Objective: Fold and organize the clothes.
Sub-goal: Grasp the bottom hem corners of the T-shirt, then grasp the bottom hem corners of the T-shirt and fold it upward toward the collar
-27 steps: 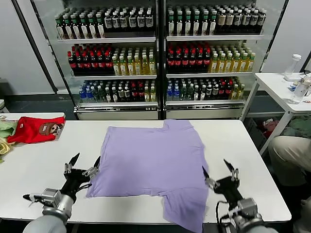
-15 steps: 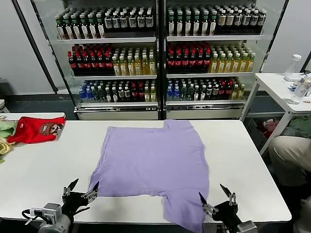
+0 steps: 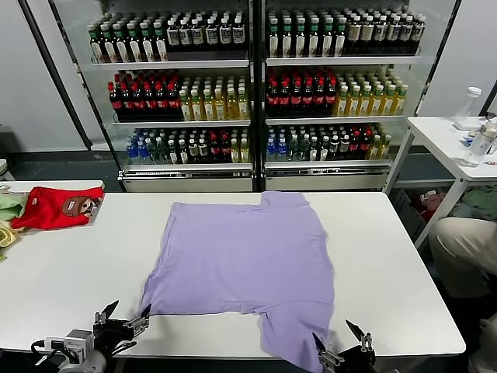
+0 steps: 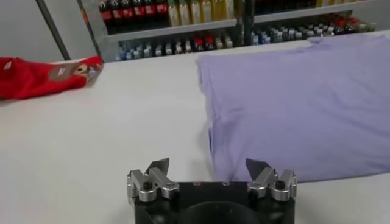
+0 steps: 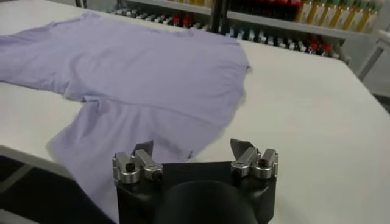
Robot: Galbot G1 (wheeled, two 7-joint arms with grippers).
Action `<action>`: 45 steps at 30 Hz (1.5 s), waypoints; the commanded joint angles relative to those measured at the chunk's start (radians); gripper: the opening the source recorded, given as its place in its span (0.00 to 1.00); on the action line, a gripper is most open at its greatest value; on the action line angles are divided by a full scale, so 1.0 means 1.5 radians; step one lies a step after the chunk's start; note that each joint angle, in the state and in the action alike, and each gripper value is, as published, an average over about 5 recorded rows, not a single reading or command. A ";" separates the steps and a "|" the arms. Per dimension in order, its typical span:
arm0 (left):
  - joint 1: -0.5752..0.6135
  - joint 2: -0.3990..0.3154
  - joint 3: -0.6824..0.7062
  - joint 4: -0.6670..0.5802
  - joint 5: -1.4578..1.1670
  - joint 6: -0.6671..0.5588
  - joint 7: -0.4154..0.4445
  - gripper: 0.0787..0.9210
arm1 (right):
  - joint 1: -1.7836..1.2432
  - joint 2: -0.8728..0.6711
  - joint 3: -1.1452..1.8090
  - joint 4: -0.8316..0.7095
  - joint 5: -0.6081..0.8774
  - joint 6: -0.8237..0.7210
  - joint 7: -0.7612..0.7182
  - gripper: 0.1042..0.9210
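Observation:
The lavender T-shirt lies flat on the white table, plain side up, left side folded in, one part hanging over the front edge. It also shows in the left wrist view and the right wrist view. My left gripper is open and empty at the table's front edge, just left of the shirt's near left corner; it also shows in its own wrist view. My right gripper is open and empty at the front edge, right of the hanging part; it also shows in its own wrist view.
A red garment with a brown patch lies at the table's far left, beside green and yellow cloths. Drink coolers stand behind the table. A second white table with bottles stands at the right, a person's knee beside it.
Both grippers have drawn back toward me and down, from beside the shirt on the table to the table's front edge. The shirt has not moved.

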 commanded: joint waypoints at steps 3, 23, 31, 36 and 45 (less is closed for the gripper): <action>-0.007 -0.008 0.000 0.024 -0.001 0.007 0.014 0.88 | 0.008 -0.002 -0.028 -0.005 0.017 -0.004 0.011 0.88; 0.000 -0.032 0.016 0.029 0.005 -0.023 0.055 0.57 | 0.031 0.003 -0.056 -0.022 0.045 -0.045 0.042 0.44; 0.001 -0.032 0.024 0.024 0.006 -0.036 0.056 0.30 | 0.033 0.007 -0.050 -0.019 0.047 -0.041 0.034 0.17; 0.018 -0.030 0.026 -0.014 -0.002 -0.054 0.050 0.12 | 0.033 -0.011 -0.005 0.008 0.067 -0.037 0.015 0.03; 0.135 -0.007 0.006 -0.142 -0.028 -0.055 0.023 0.01 | -0.097 -0.053 0.166 0.117 0.092 -0.048 -0.018 0.01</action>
